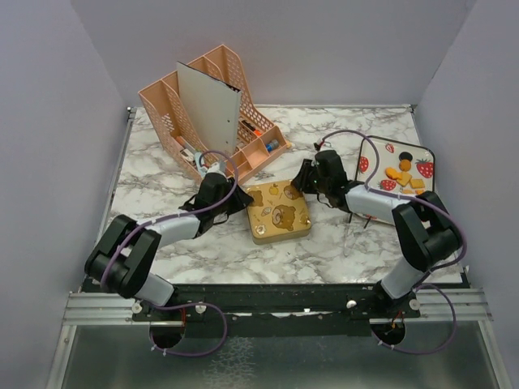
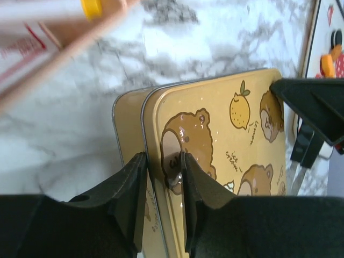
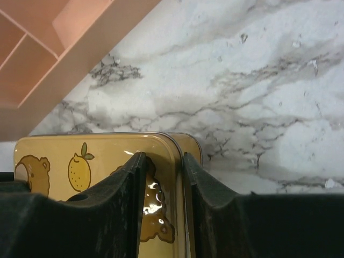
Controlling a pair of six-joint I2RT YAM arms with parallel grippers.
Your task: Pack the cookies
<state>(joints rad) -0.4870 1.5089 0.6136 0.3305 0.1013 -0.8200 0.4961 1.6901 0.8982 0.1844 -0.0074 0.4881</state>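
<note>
Left gripper straddling tin lid rim, right gripper likewise — can't tell if clamping. I'm judging lid-off step; next needing level lift — cookies waiting.

Blurry organizer; tin edge-cropped

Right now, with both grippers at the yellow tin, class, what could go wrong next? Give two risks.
Slip: the left gripper and the right gripper straddle only the thin rim of the glossy tin lid, so it may slide free or tilt when lifted.
Knock: the right arm lies across the strawberry tray; a swing could scatter the cookies.
</note>
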